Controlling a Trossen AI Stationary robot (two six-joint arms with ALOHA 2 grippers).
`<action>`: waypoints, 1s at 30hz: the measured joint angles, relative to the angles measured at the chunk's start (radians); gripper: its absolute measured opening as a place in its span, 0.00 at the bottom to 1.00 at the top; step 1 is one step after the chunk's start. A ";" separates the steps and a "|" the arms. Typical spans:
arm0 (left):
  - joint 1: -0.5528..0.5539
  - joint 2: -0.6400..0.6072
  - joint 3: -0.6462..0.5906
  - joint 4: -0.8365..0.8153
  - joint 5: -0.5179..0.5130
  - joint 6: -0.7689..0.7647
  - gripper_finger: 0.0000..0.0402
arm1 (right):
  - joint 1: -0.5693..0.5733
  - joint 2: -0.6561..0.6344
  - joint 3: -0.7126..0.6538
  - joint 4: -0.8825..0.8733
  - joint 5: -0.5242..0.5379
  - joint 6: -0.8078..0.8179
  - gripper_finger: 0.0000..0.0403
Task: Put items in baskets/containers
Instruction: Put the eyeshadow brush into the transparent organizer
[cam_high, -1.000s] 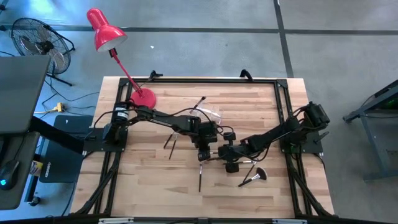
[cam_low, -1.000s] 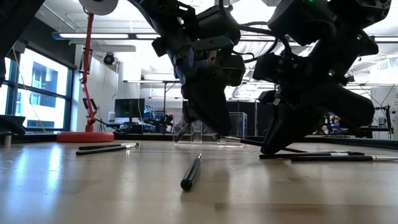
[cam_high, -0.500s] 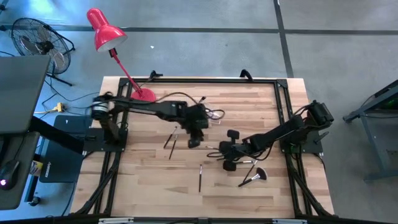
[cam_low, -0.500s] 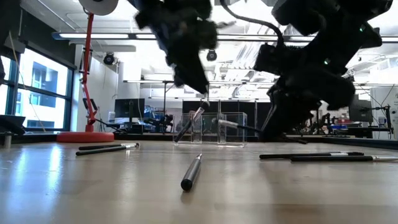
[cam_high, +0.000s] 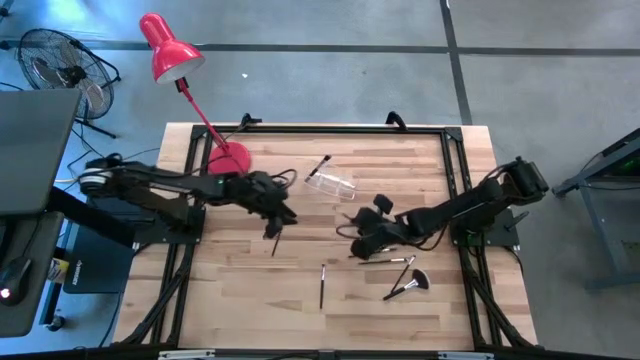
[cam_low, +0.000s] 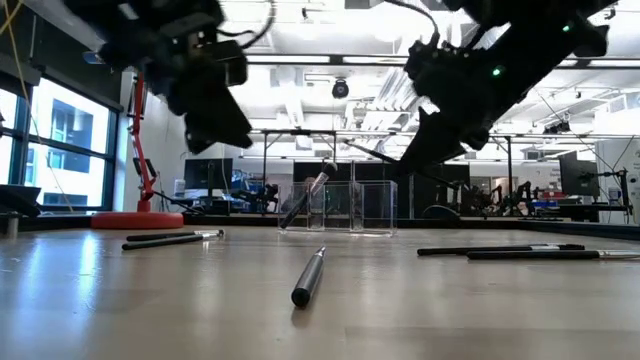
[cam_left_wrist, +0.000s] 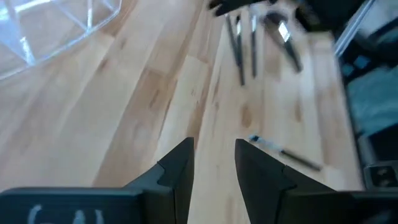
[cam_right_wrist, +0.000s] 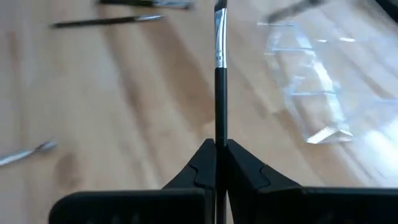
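My right gripper (cam_right_wrist: 219, 144) hangs above the table's middle (cam_high: 362, 238), shut on one thin makeup brush. The clear holder (cam_high: 331, 184) stands on the wood beyond it (cam_right_wrist: 311, 93), and one brush (cam_low: 305, 200) leans out of it. My left gripper (cam_left_wrist: 214, 152) is open and empty. It hovers left of centre (cam_high: 278, 212), over two brushes (cam_high: 272, 228) that lie flat. Other brushes lie on the table: one near the front (cam_high: 322, 285), two side by side (cam_high: 392, 260), and a fan-headed one (cam_high: 412, 283). My right gripper pinches the brush's dark handle (cam_right_wrist: 219, 121) between its two fingers. The brush runs on straight ahead along the fingers, with the silvery ferrule (cam_right_wrist: 219, 53) and the tip leading. It is lifted clear of the table, with its tip toward the holder.
The red desk lamp's round base (cam_high: 229, 157) sits at the far left of the table, with its stem leaning out over the edge. A black frame (cam_high: 330, 130) runs round the table top. Bare wood lies along the near edge and the far right.
My right gripper has risen from the table with the brush in its hold, and the brush has come clear of the wood. My left gripper has drawn away from the table's middle toward the left edge and has risen.
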 joint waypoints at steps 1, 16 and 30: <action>0.000 -0.024 -0.027 0.024 0.002 -0.028 0.28 | -0.016 0.000 0.000 -0.004 -0.005 0.015 0.03; 0.000 -0.083 -0.084 0.078 -0.024 -0.091 0.29 | -0.347 0.000 -0.047 0.498 -0.216 -0.106 0.02; 0.000 -0.083 -0.084 0.079 -0.128 -0.068 0.29 | -0.518 0.003 -0.310 1.078 -0.350 -0.093 0.02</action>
